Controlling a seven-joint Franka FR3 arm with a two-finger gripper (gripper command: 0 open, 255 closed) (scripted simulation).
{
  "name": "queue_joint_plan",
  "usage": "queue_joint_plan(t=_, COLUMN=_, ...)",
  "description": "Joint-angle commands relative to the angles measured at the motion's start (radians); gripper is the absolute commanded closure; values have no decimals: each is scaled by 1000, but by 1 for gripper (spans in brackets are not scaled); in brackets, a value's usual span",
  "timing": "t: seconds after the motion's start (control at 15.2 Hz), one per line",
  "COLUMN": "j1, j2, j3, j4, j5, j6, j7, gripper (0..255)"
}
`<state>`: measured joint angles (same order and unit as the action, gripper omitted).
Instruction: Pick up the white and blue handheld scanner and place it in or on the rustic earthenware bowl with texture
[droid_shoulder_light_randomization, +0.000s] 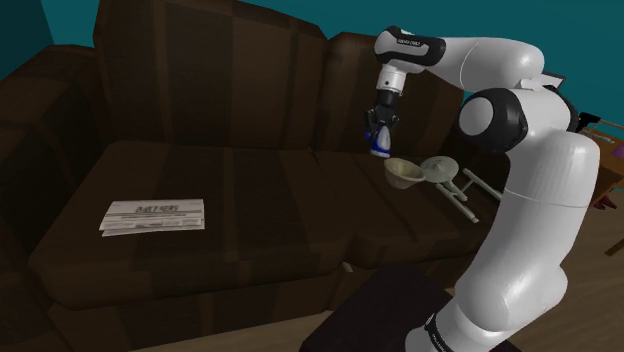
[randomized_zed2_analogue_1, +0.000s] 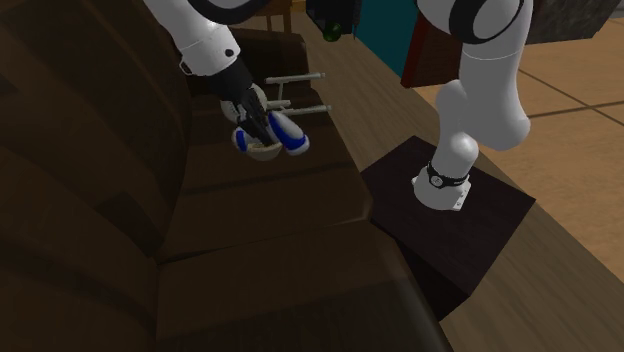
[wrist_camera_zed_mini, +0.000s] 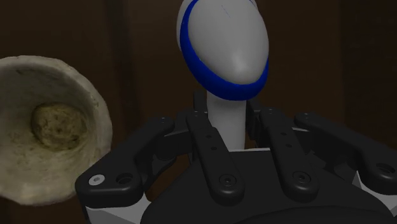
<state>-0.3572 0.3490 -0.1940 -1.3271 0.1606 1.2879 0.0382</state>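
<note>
A dark brown sofa (droid_shoulder_light_randomization: 200, 170) carries a folded newspaper (droid_shoulder_light_randomization: 152, 215) at the shoulder view's left. Further right, the black fingers (wrist_camera_zed_mini: 210, 149) clasp the white and blue scanner (droid_shoulder_light_randomization: 380, 142) by its neck, raised in the air just beside the pale, rough bowl (droid_shoulder_light_randomization: 404, 172) resting on the seat.

We see the scanner (wrist_camera_zed_mini: 222, 51) as smooth, faintly glossy plastic, white with a blue band. The bowl (wrist_camera_zed_mini: 51, 133) looks rough, pitted and matt, like raw earthenware. The brown sofa (droid_shoulder_light_randomization: 230, 230) has a dull sheen; the newspaper (droid_shoulder_light_randomization: 153, 215) is matt paper.
</note>
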Motion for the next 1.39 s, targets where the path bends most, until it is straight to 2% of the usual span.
queue_joint_plan(t=0.0, j1=-27, j2=5, j3=-15, j4=3, j5=-10, j6=-3, j7=-45, gripper=255)
queue_joint_plan(t=0.46, j1=-136, j2=72, j3=-66, j4=100, j5=-37, j6=-46, j7=-199, gripper=255)
queue_joint_plan(t=0.86, j1=-247, j2=182, j3=-100, j4=267, j5=-44, j6=-107, j7=-329, gripper=255)
queue_joint_plan(t=1.32, j1=-235, j2=161, j3=-100, j4=150, j5=-50, j6=-13, j7=-332, gripper=255)
